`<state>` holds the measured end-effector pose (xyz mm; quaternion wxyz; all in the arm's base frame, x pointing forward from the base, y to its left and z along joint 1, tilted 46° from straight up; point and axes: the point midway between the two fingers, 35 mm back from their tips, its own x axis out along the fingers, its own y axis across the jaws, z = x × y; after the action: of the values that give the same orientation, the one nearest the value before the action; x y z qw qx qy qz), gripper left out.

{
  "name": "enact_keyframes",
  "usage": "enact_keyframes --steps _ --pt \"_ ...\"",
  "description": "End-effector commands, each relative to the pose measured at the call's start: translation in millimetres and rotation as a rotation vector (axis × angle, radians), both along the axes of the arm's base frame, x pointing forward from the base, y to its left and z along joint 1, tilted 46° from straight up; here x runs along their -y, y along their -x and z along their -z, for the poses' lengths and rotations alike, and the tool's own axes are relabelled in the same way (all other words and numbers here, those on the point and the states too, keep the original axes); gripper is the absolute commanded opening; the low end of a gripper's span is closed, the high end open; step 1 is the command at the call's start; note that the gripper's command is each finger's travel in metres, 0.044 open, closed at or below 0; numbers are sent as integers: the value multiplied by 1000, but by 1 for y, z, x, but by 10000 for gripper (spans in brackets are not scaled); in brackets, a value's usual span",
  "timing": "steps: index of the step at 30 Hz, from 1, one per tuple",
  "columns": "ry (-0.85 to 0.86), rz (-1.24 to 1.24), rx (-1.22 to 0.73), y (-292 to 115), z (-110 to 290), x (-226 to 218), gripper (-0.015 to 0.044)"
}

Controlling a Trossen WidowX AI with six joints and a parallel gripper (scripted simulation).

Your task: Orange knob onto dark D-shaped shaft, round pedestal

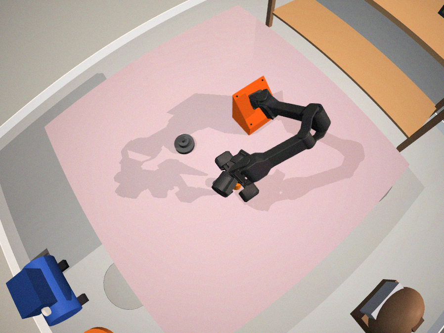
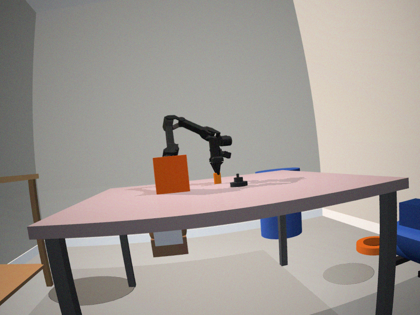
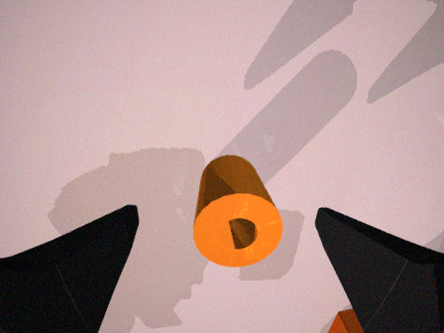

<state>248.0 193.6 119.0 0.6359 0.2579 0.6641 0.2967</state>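
Near the middle of the pink desk (image 1: 186,250), the orange knob (image 3: 237,218) stands upright on its end; its top face shows a D-shaped hole with the flat side toward the left of the wrist view. Directly above it hangs the gripper (image 2: 217,168), pointing down, jaws spread wide and holding nothing; one dark finger (image 3: 73,276) lies to each side of the knob, neither touching it; in the exterior view the fingertips sit just above the knob's top. Toward the desk's left edge in the top view, apart from the knob, stands the round pedestal (image 1: 184,143) with the dark shaft (image 2: 238,176) rising from its centre; the shaft carries nothing. Closer to the far edge, the arm's orange base block (image 1: 247,109) rests on the desk.
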Motion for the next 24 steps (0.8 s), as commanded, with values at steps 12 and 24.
enact_keyframes --steps 12,24 --pt "6 4 -17 4 21 -17 440" --pt "3 4 -17 7 31 -28 414"
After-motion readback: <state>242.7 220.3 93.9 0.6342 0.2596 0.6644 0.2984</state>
